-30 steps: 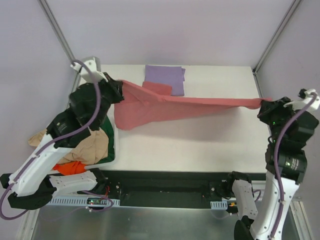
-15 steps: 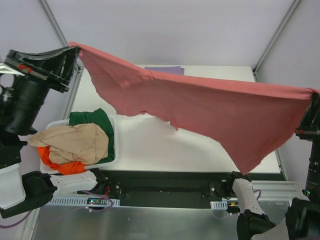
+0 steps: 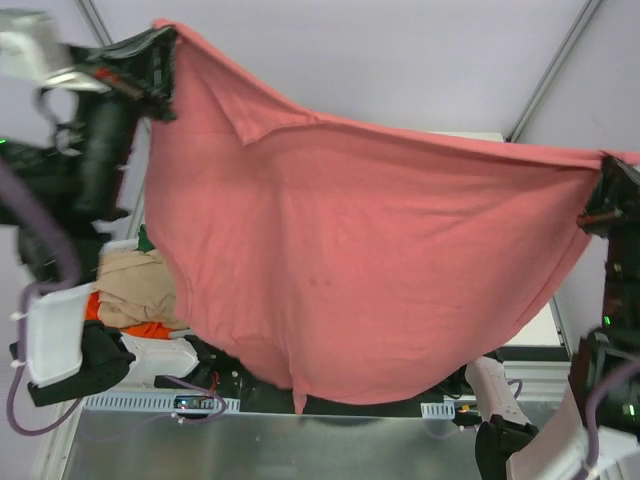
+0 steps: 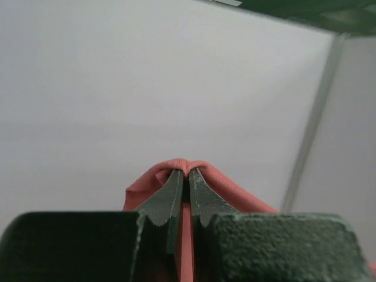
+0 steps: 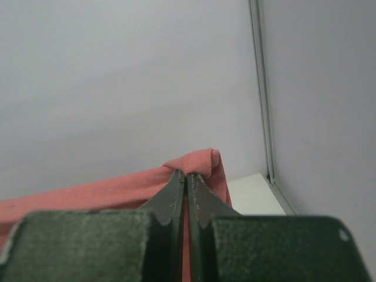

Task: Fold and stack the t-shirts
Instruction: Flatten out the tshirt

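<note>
— How far along is the job?
— Partly done: the red t-shirt [image 3: 350, 260] hangs spread in mid-air, unfolded, while more shirts [image 3: 125, 285] wait heaped at near left
— What do the wrist views add?
— Only they show the left gripper [image 4: 188, 176] and right gripper [image 5: 186, 176] clamped tight on pinched cloth; only the overhead view shows the whole drape

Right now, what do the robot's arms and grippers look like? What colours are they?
The left arm and the right arm are chunky black joints with smooth white shells. A thin purple cable loops along each. The left gripper and right gripper have dark, pointed fingers with little zigzag teeth inside.
</note>
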### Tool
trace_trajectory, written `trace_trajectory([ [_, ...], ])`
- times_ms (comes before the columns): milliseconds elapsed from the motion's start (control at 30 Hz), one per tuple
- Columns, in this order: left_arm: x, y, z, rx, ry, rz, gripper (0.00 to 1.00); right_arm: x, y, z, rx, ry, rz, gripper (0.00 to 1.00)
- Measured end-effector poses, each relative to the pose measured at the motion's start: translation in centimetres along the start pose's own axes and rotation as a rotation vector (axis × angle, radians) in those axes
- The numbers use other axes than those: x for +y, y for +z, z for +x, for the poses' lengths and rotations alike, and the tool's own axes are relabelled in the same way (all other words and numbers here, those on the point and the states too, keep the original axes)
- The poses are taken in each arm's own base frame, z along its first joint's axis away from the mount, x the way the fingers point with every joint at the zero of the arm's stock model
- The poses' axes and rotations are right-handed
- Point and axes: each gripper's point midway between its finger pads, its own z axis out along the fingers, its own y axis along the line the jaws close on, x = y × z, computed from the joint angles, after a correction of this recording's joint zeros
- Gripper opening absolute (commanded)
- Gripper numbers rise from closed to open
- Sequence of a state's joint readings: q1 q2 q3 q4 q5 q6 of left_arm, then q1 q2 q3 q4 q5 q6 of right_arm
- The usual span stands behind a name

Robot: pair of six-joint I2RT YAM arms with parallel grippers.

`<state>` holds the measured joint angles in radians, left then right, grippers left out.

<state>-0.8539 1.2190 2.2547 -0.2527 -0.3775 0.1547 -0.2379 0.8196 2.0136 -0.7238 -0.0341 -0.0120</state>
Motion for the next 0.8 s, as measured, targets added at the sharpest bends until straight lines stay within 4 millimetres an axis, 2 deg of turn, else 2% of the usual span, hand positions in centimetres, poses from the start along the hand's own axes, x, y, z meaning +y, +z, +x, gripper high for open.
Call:
trace_trajectory([
  [67, 1.2, 2.3, 3.5, 0.04, 0.078, -0.102, 0.0, -0.8, 2.7, 3.6, 0.072, 0.024, 0.012, 0.0],
  [167, 4.6, 6.1, 12.1, 0.169, 0.189, -0.248, 0.0, -2.6, 6.6, 11.4, 0.245, 0.069, 0.041, 0.0],
  [233, 7.3, 7.9, 18.9, 0.28, 0.233, -0.314, 0.0, -3.8, 9.2, 17.8, 0.379, 0.105, 0.059, 0.0],
  [367, 13.1, 9.1, 36.2, 0.58, 0.275, -0.376, 0.0, -6.6, 13.1, 31.0, 0.647, 0.161, 0.107, 0.0],
  [433, 15.3, 8.8, 43.5, 0.702, 0.281, -0.387, 0.0, -8.1, 13.8, 38.0, 0.781, 0.191, 0.135, 0.0],
  [467, 16.3, 8.3, 47.5, 0.767, 0.285, -0.394, 0.0, -8.6, 13.9, 40.7, 0.84, 0.205, 0.147, 0.0],
  [500, 17.2, 7.6, 51.7, 0.833, 0.288, -0.394, 0.0, -9.1, 13.9, 43.9, 0.907, 0.22, 0.155, 0.0],
  [600, 19.2, 4.8, 61.8, 0.998, 0.298, -0.398, 0.0, -9.9, 14.1, 52.0, 1.07, 0.251, 0.16, 0.0],
  [667, 19.9, 2.8, 66.6, 1.08, 0.294, -0.39, 0.0, -10.1, 14.2, 56.5, 1.16, 0.26, 0.16, 0.0],
  [700, 20.4, 1.7, 68.6, 1.115, 0.286, -0.393, 0.0, -10.1, 14.3, 58.1, 1.19, 0.264, 0.157, 0.0],
  [767, 20.9, 0.1, 71.3, 1.161, 0.266, -0.398, 0.0, -10.0, 14.9, 61.5, 1.244, 0.267, 0.152, 0.0],
  [800, 21.0, -0.2, 71.8, 1.169, 0.256, -0.401, 0.0, -9.9, 15.2, 62.4, 1.254, 0.268, 0.149, 0.0],
])
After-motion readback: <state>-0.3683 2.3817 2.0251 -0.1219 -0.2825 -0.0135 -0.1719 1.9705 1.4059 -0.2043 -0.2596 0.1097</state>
